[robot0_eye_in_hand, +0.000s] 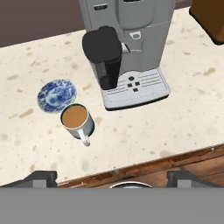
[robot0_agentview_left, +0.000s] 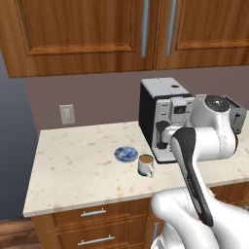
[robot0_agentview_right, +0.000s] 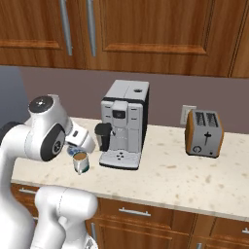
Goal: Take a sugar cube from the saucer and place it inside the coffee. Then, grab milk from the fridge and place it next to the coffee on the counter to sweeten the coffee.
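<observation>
Low at 6 o'clock in the hand view, two dark fingertips [robot0_eye_in_hand: 39, 178] sit wide apart, one at each bottom corner, nothing between them; gripper [robot0_eye_in_hand: 112, 179] spread and empty, raised over the counter's [robot0_eye_in_hand: 144, 131] front edge, looking down at the worktop. Arm folded: in the left base view the white forearm [robot0_agentview_left: 194, 180] climbs from 5 o'clock to an elbow joint [robot0_agentview_left: 216, 104] at 3 o'clock; hand itself hidden behind the arm in that view only.

One coffee [robot0_eye_in_hand: 76, 120] mug, brown liquid inside, handle pointing toward the counter edge, upright, at 10 o'clock from the gripper. One saucer [robot0_eye_in_hand: 56, 95] just beside it at the mug's 10 o'clock, rims nearly touching in the hand view; blue mottled face, no lump distinguishable on it. Sugar cube: cannot tell where.

One coffee machine [robot0_eye_in_hand: 127, 48] at 12 o'clock, black cup holder facing the mug. One toaster [robot0_agentview_right: 204, 132] well apart along the counter. One wall outlet [robot0_agentview_left: 67, 114] in the left base view, another [robot0_agentview_right: 187, 114] beside the toaster in the right base view.
</observation>
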Motion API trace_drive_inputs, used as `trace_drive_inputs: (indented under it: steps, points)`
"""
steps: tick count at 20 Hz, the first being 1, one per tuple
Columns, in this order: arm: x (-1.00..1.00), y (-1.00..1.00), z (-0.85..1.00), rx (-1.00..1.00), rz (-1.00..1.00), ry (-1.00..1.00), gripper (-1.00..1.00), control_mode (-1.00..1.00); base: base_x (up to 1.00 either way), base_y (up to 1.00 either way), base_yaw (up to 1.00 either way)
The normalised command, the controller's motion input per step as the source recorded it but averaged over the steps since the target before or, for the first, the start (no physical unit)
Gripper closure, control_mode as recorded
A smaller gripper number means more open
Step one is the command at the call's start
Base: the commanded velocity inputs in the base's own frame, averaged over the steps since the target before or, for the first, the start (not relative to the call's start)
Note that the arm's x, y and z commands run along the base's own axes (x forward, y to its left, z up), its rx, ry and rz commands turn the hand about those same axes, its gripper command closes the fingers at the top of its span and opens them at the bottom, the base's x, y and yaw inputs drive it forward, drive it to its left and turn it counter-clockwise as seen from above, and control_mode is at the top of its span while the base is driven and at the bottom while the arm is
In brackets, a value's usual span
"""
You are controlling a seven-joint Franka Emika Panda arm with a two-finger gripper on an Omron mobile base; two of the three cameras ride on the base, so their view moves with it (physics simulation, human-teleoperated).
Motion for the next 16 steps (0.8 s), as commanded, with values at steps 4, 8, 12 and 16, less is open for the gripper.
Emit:
trace_drive_inputs:
  steps: [4,8,12,16]
  points:
    - [-0.06,0.0,0.0,0.0,0.0,0.0,-1.0,1.0,-0.4,-0.02,0.0]
    - [0.0,0.0,0.0,0.0,0.0,0.0,-1.0,1.0,-0.64,-0.26,-0.04]
    - [0.0,0.0,0.0,0.0,0.0,0.0,-1.0,1.0,-0.46,-0.37,-0.22]
    - [0.0,0.0,0.0,0.0,0.0,0.0,-1.0,1.0,-0.12,-0.46,-0.37]
